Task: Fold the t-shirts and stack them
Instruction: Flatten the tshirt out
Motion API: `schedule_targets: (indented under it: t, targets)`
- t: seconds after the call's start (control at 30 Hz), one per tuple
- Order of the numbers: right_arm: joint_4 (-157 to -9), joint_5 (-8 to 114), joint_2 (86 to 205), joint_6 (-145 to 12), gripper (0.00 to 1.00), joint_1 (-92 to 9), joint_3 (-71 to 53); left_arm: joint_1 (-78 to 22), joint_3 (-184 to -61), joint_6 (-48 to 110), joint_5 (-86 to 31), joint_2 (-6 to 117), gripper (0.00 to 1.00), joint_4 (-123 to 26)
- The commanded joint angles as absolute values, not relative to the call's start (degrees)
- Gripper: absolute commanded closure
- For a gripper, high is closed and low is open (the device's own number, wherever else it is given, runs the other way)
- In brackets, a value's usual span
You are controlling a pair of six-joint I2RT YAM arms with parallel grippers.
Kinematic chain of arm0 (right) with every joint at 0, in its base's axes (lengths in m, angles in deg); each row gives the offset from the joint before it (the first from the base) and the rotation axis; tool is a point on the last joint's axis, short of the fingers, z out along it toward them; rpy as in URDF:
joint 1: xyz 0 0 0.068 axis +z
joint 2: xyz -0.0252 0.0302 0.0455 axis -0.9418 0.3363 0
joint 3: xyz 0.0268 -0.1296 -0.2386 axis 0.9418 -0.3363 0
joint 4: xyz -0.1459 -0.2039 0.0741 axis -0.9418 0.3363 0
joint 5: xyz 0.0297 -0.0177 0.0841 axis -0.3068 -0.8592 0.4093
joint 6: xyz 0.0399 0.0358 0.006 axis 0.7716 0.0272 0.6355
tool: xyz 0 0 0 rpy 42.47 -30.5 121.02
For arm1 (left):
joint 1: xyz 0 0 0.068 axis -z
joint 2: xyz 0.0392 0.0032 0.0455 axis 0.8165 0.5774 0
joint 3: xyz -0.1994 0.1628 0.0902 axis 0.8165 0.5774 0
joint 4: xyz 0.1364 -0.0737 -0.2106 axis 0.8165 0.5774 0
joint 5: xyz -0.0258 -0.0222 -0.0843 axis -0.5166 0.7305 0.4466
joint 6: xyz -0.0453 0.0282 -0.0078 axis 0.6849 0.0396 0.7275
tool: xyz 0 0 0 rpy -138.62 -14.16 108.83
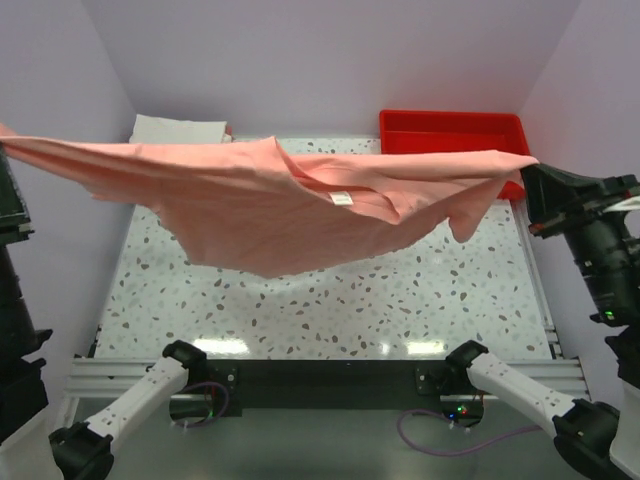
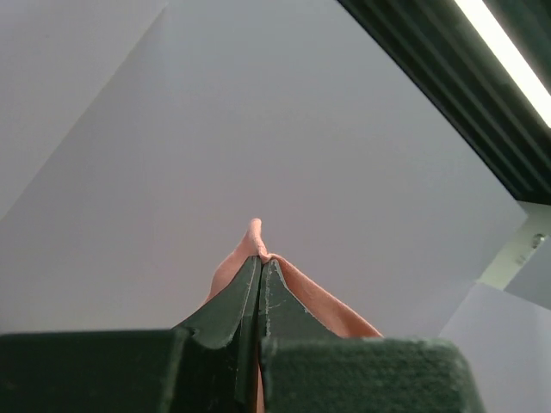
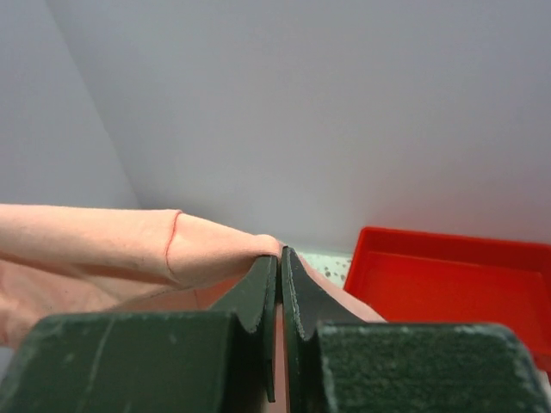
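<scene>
Salmon-pink t-shirt (image 1: 270, 210) is up in the air, stretched from 9 o'clock to 3 o'clock above the speckled table (image 1: 300, 310), its belly sagging mid-table. Left gripper (image 2: 261, 262) is pressed tight on one pinch of cloth, and right gripper (image 3: 280, 256) is clamped on the opposite edge. The danger is that both bites look thin, so a hard pull apart could slip a corner and dump that side. The fabric is soft and creased, with the neck label (image 1: 342, 199) near centre. Farther back sit a folded white tee (image 1: 180, 130) at 11 o'clock and a red tray (image 1: 450, 130) at 1 o'clock, which the drooping hem could snag.
</scene>
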State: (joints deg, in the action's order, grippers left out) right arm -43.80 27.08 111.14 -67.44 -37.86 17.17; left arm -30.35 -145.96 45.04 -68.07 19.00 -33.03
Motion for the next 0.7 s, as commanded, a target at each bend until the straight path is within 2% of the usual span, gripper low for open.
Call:
schedule_targets:
  t: [0.0, 0.2, 0.37, 0.57, 0.67]
  targets:
    - [-39.0, 33.8, 111.7, -66.2, 1.00, -38.2, 24.5, -30.9, -152.6, 43.7, -61.4, 19.0, 1.00, -30.4]
    - [-36.5, 35.7, 113.7, -66.1, 1.00, -38.2, 29.5, -30.9, -155.0, 44.6, -60.9, 19.9, 1.00, -28.5]
    - [-36.3, 30.2, 117.3, -66.5, 1.00, -38.1, 28.5, -30.8, -151.7, 43.8, -66.7, 21.6, 1.00, -29.0]
    - [-41.0, 18.1, 129.0, -67.0, 1.00, -38.3, 20.4, -30.7, -138.2, 44.0, -79.9, 29.1, 1.00, -27.9]
    - [-45.3, 18.0, 137.4, -66.4, 1.00, -39.1, 13.6, -31.2, -129.9, 49.3, -88.4, 36.5, 1.00, -24.7]
